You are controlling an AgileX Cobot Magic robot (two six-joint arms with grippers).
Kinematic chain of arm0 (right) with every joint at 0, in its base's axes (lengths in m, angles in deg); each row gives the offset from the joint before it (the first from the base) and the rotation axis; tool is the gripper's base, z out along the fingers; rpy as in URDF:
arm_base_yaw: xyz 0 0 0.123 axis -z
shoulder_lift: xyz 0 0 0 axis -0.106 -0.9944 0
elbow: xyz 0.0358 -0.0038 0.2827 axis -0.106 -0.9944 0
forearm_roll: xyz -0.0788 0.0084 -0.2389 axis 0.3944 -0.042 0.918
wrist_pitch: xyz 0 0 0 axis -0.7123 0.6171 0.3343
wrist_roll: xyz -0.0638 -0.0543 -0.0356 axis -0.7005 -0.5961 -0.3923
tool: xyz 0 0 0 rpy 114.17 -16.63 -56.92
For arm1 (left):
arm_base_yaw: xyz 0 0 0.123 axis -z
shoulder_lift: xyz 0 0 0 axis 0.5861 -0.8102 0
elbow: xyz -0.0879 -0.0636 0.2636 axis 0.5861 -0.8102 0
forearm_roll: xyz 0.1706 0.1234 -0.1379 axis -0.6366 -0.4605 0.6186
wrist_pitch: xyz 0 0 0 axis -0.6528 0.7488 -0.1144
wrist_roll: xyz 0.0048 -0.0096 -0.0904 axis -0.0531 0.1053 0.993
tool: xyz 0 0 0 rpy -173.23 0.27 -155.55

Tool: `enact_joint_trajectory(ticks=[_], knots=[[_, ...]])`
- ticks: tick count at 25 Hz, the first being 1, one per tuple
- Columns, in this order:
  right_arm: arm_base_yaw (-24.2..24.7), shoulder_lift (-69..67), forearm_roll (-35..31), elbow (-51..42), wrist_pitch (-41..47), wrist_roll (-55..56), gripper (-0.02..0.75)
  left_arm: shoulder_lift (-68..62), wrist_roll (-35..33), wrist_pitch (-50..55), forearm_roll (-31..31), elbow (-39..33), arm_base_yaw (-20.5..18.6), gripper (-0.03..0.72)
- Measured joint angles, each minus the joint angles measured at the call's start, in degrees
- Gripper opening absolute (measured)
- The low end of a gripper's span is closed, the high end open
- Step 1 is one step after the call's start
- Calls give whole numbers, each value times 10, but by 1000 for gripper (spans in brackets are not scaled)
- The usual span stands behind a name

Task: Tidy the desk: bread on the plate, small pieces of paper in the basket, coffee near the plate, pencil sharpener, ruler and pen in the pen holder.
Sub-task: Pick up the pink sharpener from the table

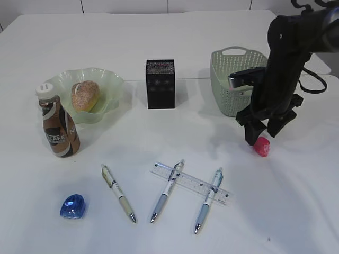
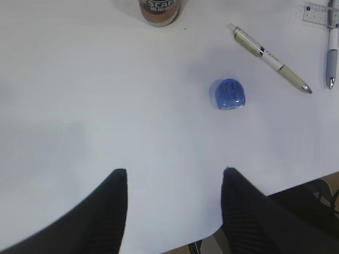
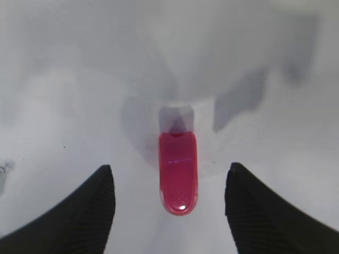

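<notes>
Your right gripper [image 1: 260, 133] hangs over the red pencil sharpener [image 1: 261, 146] at about four o'clock from the black pen holder [image 1: 160, 83]. In the right wrist view its fingers [image 3: 79, 211] are spread wide, one on each side of the sharpener [image 3: 178, 172], with white table showing between each pad and the red body, so it holds nothing. The arm covers part of the green basket [image 1: 231, 79] behind it, and you cannot see whether anything lies inside the basket.

Your left gripper [image 2: 174, 174] does not appear in the exterior view. Its wrist view shows both fingers parted and empty above bare table [image 2: 79, 106], with the blue pencil sharpener [image 2: 230, 94] lying at about one o'clock from them. The coffee bottle [image 2: 160, 9] is cut off at the top edge there, and only a corner of the ruler [image 2: 317, 11] shows.

In the exterior view the bread [image 1: 85, 95] lies on the green plate [image 1: 108, 84], and the coffee bottle [image 1: 58, 123] stands upright just beside the plate, at its seven o'clock. Three pens lie at six o'clock from the holder: the left pen [image 1: 118, 192] lies alone, while the middle pen [image 1: 167, 190] and right pen [image 1: 208, 200] cross the clear ruler [image 1: 190, 182]. The blue sharpener [image 1: 73, 206] lies at eight o'clock from the left pen.
</notes>
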Motion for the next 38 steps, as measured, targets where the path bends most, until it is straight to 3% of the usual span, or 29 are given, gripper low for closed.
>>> enact_joint_trajectory(ticks=[22,29,38], knots=[[0,-38,10,0,2,0,503,0,0,0,-15,0,0,394],[0,-41,10,0,2,-1,246,0,0,0,-17,0,0,394],[0,-41,10,0,38,-1,212,0,0,0,-18,0,0,394]])
